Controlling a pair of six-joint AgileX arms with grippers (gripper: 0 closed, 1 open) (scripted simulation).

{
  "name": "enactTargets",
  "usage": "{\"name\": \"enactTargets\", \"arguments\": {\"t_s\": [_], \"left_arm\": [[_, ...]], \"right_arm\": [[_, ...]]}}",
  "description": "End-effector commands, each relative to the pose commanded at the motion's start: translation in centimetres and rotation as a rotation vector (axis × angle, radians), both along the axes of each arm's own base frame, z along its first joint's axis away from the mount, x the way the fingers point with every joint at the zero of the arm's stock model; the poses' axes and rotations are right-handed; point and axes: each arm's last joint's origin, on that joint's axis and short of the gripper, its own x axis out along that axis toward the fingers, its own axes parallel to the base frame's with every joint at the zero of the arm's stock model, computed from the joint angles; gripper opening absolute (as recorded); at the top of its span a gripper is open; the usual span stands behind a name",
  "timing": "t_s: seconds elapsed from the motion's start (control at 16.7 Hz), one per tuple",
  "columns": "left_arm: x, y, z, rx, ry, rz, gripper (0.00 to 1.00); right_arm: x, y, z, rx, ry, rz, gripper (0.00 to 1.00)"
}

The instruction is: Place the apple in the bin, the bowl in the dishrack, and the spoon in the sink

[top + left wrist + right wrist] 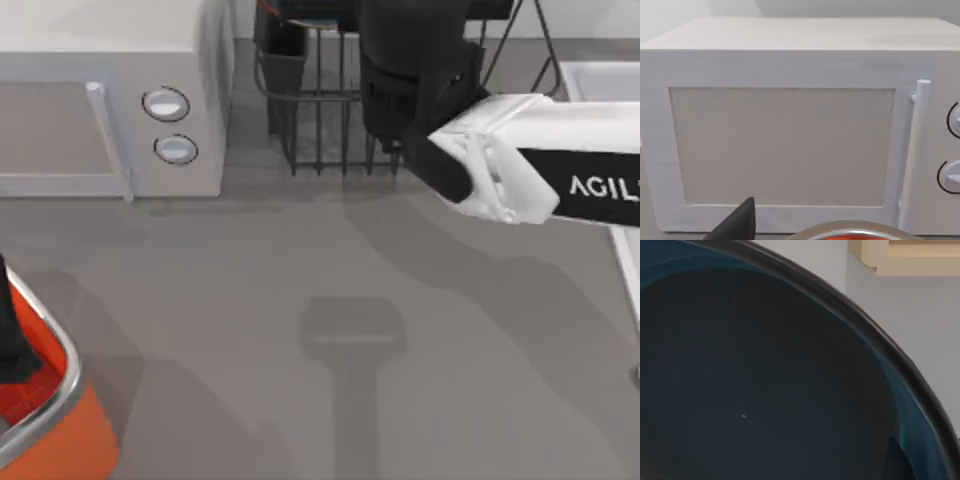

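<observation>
Presently the right arm reaches from the right side across to the dishrack (320,110) at the back of the bench (300,280); its gripper (405,105) hangs over the rack's middle. Right wrist view: the bowl (755,380), teal-blue inside, sits very close before the camera; whether the fingers grip it cannot be told. The left gripper (12,335) is over the bin (70,420) at the front left corner, its state undeterminable. A white microwave (110,100) stands back left.
</observation>
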Motion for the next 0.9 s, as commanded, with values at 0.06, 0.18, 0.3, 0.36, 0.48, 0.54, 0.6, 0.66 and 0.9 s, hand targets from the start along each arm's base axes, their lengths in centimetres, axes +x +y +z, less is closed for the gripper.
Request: {"name": "enactTargets", "arguments": {"t_s": [0.06, 0.18, 0.3, 0.36, 0.48, 0.54, 0.6, 0.66, 0.9], "left_arm": [[0.0, 0.0, 0.0, 0.000, 0.000, 0.000, 1.00], [0.0, 0.0, 0.0, 0.000, 0.000, 0.000, 1.00], [0.0, 0.0, 0.0, 0.000, 0.000, 0.000, 1.00], [0.0, 0.0, 0.0, 0.000, 0.000, 0.000, 1.00], [0.0, 0.0, 0.0, 0.000, 0.000, 0.000, 1.00], [0.0, 0.0, 0.0, 0.000, 0.000, 0.000, 1.00], [0.0, 0.0, 0.0, 0.000, 0.000, 0.000, 1.00], [0.0, 0.0, 0.0, 0.000, 0.000, 0.000, 1.00], [0.0, 0.0, 0.0, 0.000, 0.000, 0.000, 1.00]], "right_arm": [[0.9, -0.6, -1.2, 0.000, 0.001, 0.000, 0.00], [1.9, -1.4, -2.4, -0.001, 0.004, 0.001, 0.00], [2.0, -1.5, -2.5, -0.001, 0.004, 0.001, 0.00], [2.0, -1.5, -2.5, -0.001, 0.004, 0.001, 0.00], [2.0, -1.5, -2.5, -0.001, 0.004, 0.001, 0.08], [2.0, -1.5, -2.5, -0.001, 0.004, 0.001, 0.15], [2.0, -1.5, -2.5, -0.001, 0.004, 0.001, 0.23], [2.0, -1.5, -2.5, -0.001, 0.004, 0.001, 0.30], [2.0, -1.5, -2.5, -0.001, 0.004, 0.001, 0.60]]}}
